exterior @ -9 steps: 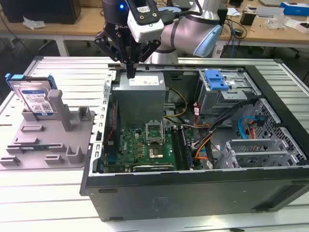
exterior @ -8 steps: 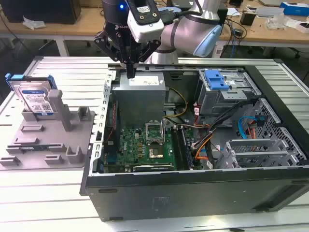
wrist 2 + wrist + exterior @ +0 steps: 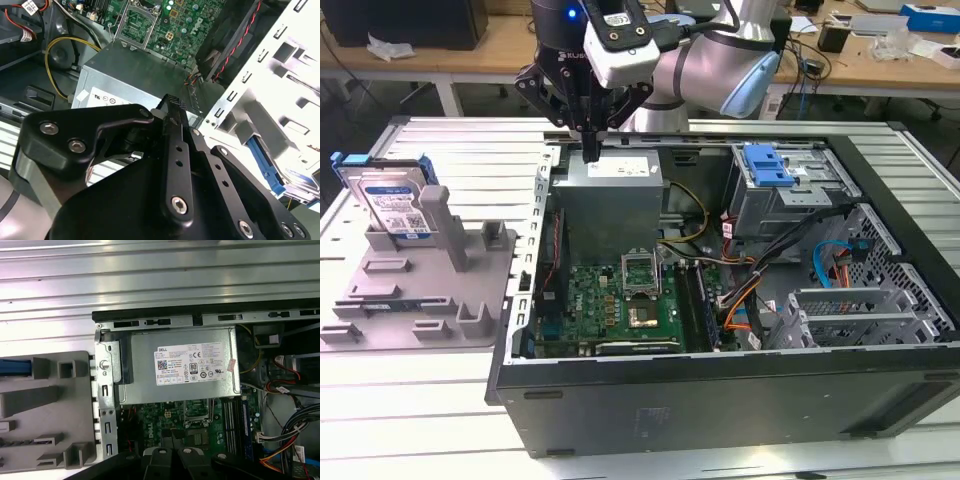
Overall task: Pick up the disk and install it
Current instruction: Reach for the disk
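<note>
The disk [image 3: 390,200], silver with a blue-and-white label and a bright blue carrier, stands tilted in the grey holder [image 3: 420,290] at the exterior view's left, outside the computer case. Its blue edge [image 3: 15,367] also shows in the first wrist view. My gripper [image 3: 590,150] hangs over the back left corner of the open case, above the grey power supply box [image 3: 610,200], well apart from the disk. Its black fingers [image 3: 172,107] are shut with nothing between them.
The open computer case [image 3: 720,390] lies on the slatted table. Inside are the green motherboard [image 3: 620,300], a grey drive cage with a blue latch [image 3: 775,165] at the back right, and loose cables [image 3: 750,290]. Cluttered desks stand behind.
</note>
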You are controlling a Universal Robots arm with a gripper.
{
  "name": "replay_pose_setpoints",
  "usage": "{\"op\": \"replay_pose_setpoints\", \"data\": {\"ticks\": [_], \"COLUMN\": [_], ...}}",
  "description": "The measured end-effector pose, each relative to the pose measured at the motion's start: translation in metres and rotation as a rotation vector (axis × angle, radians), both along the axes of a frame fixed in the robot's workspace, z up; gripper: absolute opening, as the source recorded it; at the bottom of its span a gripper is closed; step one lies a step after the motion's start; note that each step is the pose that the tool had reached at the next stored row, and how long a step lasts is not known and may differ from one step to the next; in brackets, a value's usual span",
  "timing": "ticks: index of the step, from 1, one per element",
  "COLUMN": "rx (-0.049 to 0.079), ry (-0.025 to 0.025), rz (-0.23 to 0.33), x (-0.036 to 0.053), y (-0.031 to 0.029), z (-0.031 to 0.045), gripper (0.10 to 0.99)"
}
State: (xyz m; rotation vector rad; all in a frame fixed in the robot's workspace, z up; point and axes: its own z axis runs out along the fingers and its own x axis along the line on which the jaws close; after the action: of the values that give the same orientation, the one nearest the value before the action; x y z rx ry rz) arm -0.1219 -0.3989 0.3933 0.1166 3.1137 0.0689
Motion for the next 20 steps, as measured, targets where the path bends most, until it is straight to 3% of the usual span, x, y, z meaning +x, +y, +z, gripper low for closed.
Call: {"op": "replay_pose_setpoints", "data": {"ticks": [6,9,17,20], "rx": [0.0,0.0,0.0,0.0], "ry": [0.0,0.0027,0.0091,0.013], "rz": [0.0,-0.001,-0.001,-0.001], "x": [-0.0034,-0.024,-0.0582,-0.0813], "y": [0.0012,0.0104,0.0193,0.0267], "z": [-0.0002,-0.0029,-0.0099,-0.0155], "gripper": [0.106,0.106,0.106,0.106]}}
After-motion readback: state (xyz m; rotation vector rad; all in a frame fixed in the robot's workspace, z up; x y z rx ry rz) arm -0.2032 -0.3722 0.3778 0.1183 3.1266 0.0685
